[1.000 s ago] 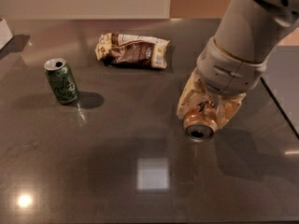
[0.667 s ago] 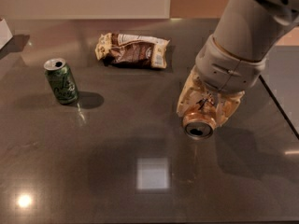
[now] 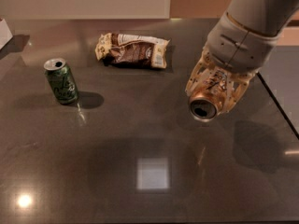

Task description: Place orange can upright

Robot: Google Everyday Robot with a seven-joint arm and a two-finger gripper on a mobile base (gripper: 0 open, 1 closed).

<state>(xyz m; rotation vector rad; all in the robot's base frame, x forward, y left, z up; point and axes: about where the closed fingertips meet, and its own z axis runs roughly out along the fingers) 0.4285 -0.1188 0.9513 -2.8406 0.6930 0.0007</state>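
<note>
The orange can (image 3: 205,102) is held in my gripper (image 3: 213,93) at the right of the dark table (image 3: 140,139). The can is tilted, with its silver top and opening facing the camera and downward. My gripper's pale fingers (image 3: 195,80) are closed around the can's body, holding it a little above the table surface. The arm comes in from the top right.
A green can (image 3: 61,80) stands upright at the left of the table. A brown and white snack bag (image 3: 133,50) lies at the back centre. The table's right edge (image 3: 278,104) runs close to my gripper. A white object (image 3: 4,31) sits at the far left.
My gripper with the orange can has lifted slightly and shifted a little to the right. The green can and snack bag have not moved.
</note>
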